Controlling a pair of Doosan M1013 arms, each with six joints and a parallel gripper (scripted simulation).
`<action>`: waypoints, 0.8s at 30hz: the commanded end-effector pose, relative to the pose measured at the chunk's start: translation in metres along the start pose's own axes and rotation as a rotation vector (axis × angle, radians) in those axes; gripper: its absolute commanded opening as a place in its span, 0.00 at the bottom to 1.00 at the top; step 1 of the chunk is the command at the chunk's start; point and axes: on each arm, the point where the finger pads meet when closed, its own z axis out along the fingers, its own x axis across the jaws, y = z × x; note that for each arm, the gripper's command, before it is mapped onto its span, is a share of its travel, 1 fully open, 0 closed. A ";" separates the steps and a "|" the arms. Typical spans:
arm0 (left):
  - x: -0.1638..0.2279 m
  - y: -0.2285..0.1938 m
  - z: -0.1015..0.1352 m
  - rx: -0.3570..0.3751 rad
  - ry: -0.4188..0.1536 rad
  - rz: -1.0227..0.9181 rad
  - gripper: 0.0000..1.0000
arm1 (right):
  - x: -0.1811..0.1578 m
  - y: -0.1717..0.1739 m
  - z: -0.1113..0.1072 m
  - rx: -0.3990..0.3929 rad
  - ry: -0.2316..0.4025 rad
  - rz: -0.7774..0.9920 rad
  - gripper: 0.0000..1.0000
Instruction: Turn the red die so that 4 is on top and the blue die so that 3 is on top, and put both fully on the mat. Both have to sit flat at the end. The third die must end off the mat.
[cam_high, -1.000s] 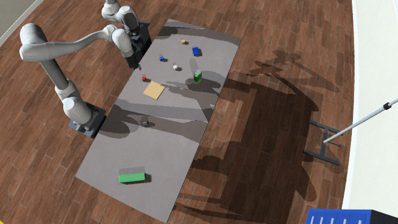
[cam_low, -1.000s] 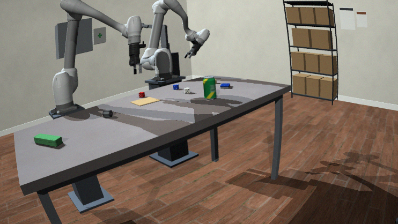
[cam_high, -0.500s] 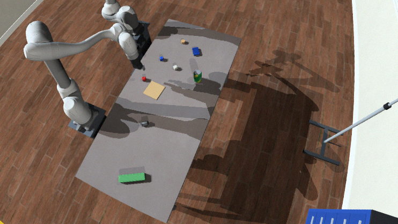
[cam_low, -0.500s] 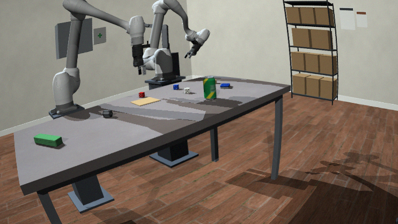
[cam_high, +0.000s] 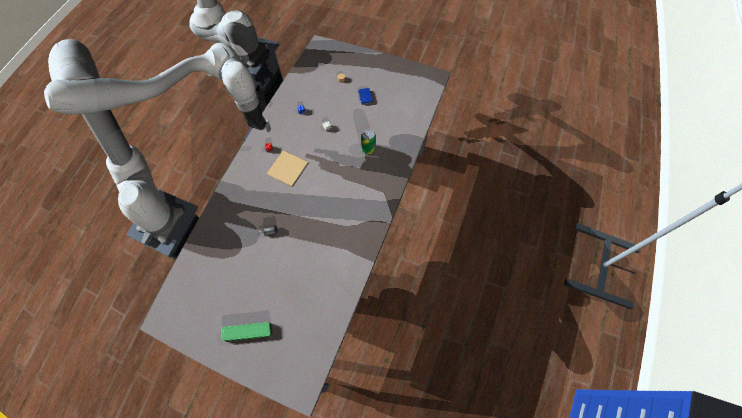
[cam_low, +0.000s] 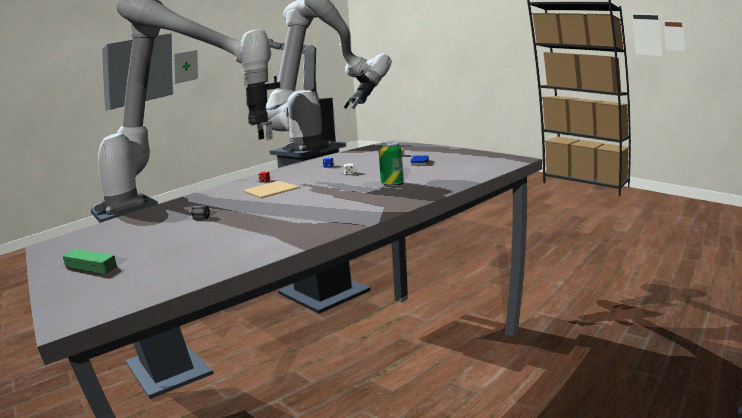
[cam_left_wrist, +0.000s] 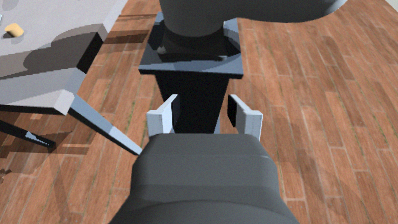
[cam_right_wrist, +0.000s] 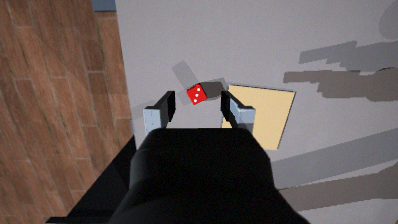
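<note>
Well, the red die (cam_high: 268, 147) (cam_low: 264, 177) (cam_right_wrist: 196, 94) sits off the mat (cam_high: 287, 168) (cam_low: 271, 188) (cam_right_wrist: 265, 115), just beside it and near the long table edge on the arms' side. Between the mat and the dark cylinder (cam_high: 270, 230) (cam_low: 200, 212) lies a shadowed stretch of table (cam_high: 311, 280) (cam_low: 171, 249) (cam_left_wrist: 65, 15) (cam_right_wrist: 150, 30). The blue die (cam_high: 301, 109) (cam_low: 328, 162) and white die (cam_high: 326, 125) (cam_low: 348, 169) are also off the mat, apart from each other, with the tall can (cam_high: 368, 142) (cam_low: 390, 163) standing towards the opposite edge

The red die rests flat, its sides turned at an angle to the mat's; three white dots run diagonally across its top. Being a cube, it has no long axis. The blue die's top number is too small to tell

The right gripper (cam_high: 266, 126) (cam_low: 265, 132) (cam_right_wrist: 198, 100) points down above the table near the red die, fingers spread and holding nothing. The left gripper (cam_low: 351, 102) (cam_left_wrist: 203, 104) is raised and tilted, also wide apart with nothing between its fingers. The mat is a thin, pale tan square, smooth and matt; the can looks glossy, green and yellow with a silvery top
</note>
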 end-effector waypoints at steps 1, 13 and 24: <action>0.000 0.000 -0.001 -0.001 0.000 0.000 1.00 | 0.000 0.000 0.001 0.000 -0.001 0.000 1.00; 0.000 0.000 -0.001 -0.001 0.000 0.000 1.00 | -0.001 0.001 0.061 -0.003 -0.003 -0.002 1.00; 0.000 0.000 -0.001 -0.001 0.000 0.000 1.00 | -0.001 0.002 0.102 -0.003 -0.003 -0.002 1.00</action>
